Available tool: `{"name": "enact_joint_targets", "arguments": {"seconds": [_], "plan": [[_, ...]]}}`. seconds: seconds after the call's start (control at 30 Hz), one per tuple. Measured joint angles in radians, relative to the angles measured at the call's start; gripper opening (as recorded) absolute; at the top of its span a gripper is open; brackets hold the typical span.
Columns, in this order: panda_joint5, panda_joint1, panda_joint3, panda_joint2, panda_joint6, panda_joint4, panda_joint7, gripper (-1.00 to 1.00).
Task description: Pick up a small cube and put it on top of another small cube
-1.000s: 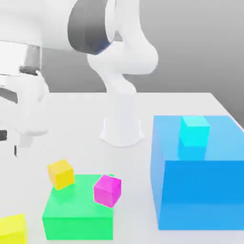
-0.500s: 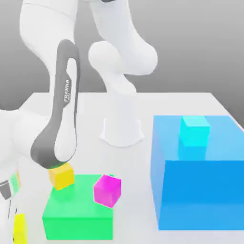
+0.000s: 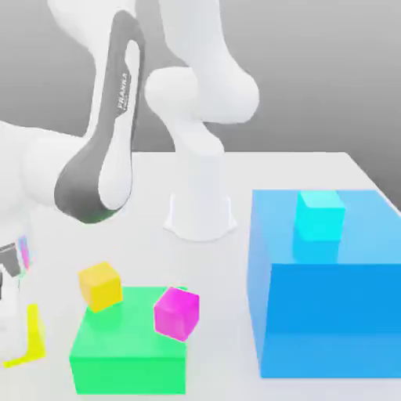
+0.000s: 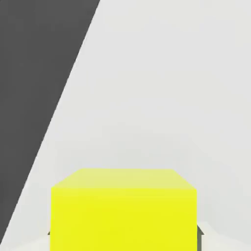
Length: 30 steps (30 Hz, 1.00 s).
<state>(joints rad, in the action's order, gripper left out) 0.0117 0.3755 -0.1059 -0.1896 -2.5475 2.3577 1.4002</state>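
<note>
The small cube (image 4: 123, 208), bright lemon-yellow, sits between my gripper's dark fingertips (image 4: 198, 231). In the exterior view only a thin yellow strip of the small cube (image 3: 30, 338) shows at the far left, beside my white hand. My gripper (image 3: 14, 341) is shut on it, just above the white table. A darker golden-orange small cube (image 3: 100, 285) rests at the far left corner of the green block (image 3: 125, 356).
A magenta cube (image 3: 177, 312) lies tilted on the green block. A large blue block (image 3: 329, 313) on the exterior view's right carries a cyan cube (image 3: 319, 214). The arm's white base (image 3: 200, 213) stands behind them. The table's edge (image 4: 59, 122) runs close to the held cube.
The arm swung down to the exterior view's left and the fingers closed on the yellow cube. The cube now shows higher and is mostly hidden behind the hand.
</note>
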Motion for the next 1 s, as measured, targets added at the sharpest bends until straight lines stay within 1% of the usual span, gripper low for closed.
{"name": "enact_joint_targets", "arguments": {"seconds": [0.2,0.43,0.5,0.6,0.63,0.83,0.9,1.0], "plan": [[0.043,-0.01,0.014,0.218,0.078,0.139,-0.154,-1.0],[0.03,-0.04,0.009,0.462,0.161,0.3,-0.376,-1.0],[0.022,-0.046,0.006,0.441,0.112,0.328,-0.402,-1.0],[0.014,-0.049,0.004,0.354,-0.007,0.36,-0.415,-1.0],[0.013,-0.049,0.003,0.338,-0.028,0.365,-0.416,1.0],[0.014,-0.049,0.003,0.33,-0.039,0.368,-0.416,1.0],[0.018,-0.048,0.004,0.366,0.007,0.358,-0.413,1.0],[0.026,-0.044,0.009,0.458,0.126,0.331,-0.406,1.0]]}}
